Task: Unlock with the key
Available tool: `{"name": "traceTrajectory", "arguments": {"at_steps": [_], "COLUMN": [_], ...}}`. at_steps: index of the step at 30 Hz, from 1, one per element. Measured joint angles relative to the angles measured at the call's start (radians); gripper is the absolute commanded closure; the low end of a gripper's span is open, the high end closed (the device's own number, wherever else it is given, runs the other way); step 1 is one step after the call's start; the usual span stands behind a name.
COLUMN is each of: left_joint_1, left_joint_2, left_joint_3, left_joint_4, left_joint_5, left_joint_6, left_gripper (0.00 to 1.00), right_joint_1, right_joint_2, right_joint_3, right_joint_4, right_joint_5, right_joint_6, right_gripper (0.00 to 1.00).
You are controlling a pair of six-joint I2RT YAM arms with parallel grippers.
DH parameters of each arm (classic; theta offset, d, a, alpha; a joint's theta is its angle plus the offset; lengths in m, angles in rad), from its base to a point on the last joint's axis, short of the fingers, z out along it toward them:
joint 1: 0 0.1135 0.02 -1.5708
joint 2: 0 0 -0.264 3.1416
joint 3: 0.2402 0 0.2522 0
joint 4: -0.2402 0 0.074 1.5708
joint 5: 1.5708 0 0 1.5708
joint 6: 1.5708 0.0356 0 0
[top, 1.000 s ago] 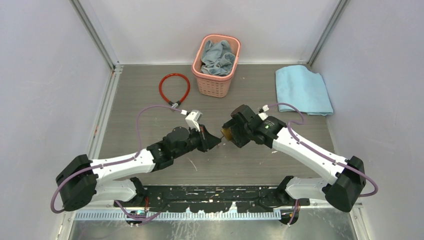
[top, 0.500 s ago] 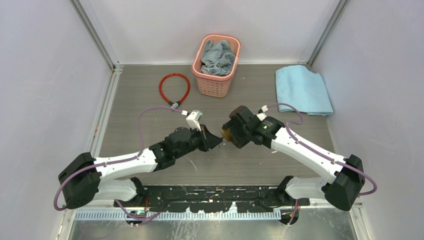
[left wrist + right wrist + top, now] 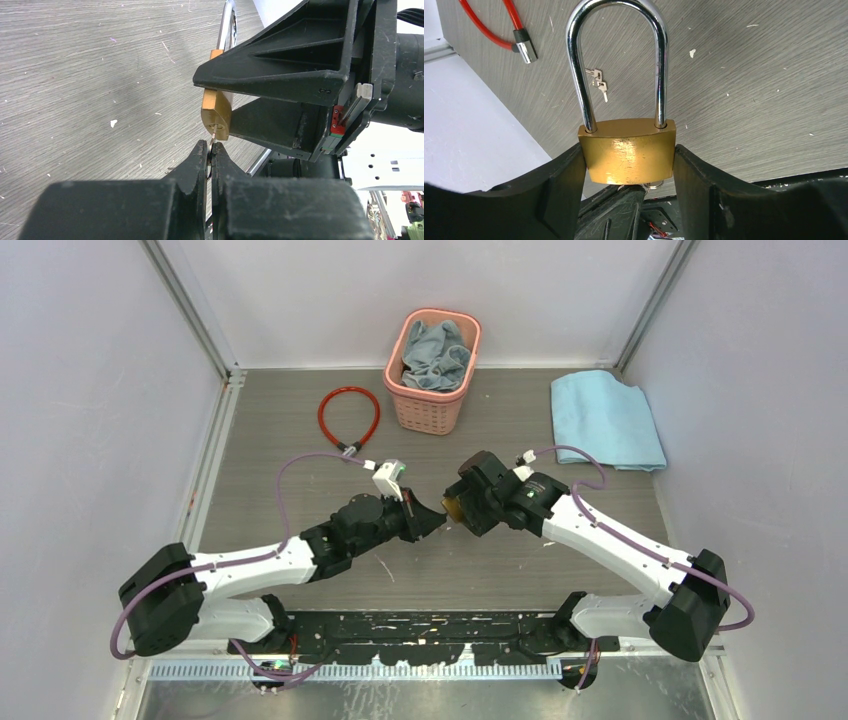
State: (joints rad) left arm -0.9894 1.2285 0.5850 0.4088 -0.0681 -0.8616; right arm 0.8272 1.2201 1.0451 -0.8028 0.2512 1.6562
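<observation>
- Right wrist view gives you the brass padlock (image 3: 626, 157) in the lower middle of the frame. The right hand (image 3: 628, 167) clamps it by its two narrow sides and holds it clear of the tabletop (image 3: 749, 100). That grip leaves the shackle (image 3: 616, 50) and the bottom face free.
- The shackle points to the top of the frame with both legs seated in the body, so the lock looks not yet opened.
- Left wrist view, centre: your left hand (image 3: 210, 152) is pinched closed on the key (image 3: 213, 134). Its thin blade runs up to the keyhole (image 3: 216, 126) in the bottom face, but you cannot tell how deep it sits.
- Top external view shows the two hands nose to nose mid-frame, which probably lines the key up with the keyway.
- Your next move is likely a release of the key by the left hand while the right hand stays still. If you are off-axis, the slim blade could bend or slip.
- A red cable lock (image 3: 489, 20) lies at the upper left of the right wrist view, and small loose keys show through the padlock's shackle.
</observation>
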Motion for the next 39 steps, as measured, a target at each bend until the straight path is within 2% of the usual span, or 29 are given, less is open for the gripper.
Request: {"name": "traceTrajectory", "arguments": {"at_steps": [22, 39], "left_joint_1": [-0.004, -0.006], "left_joint_2": [0.050, 0.051], "left_joint_3": [0.000, -0.002], "left_joint_4": [0.070, 0.082], "left_joint_5": [0.000, 0.000], "left_joint_6": [0.002, 0.085], "left_gripper": [1.00, 1.00], "right_joint_1": [0.021, 0.047], "right_joint_2": [0.000, 0.004], "right_joint_3": [0.001, 0.001], "right_joint_4": [-0.013, -0.013], "right_joint_5": [0.037, 0.079], "right_joint_6": [-0.005, 0.001], "right_gripper": [0.99, 0.99]}}
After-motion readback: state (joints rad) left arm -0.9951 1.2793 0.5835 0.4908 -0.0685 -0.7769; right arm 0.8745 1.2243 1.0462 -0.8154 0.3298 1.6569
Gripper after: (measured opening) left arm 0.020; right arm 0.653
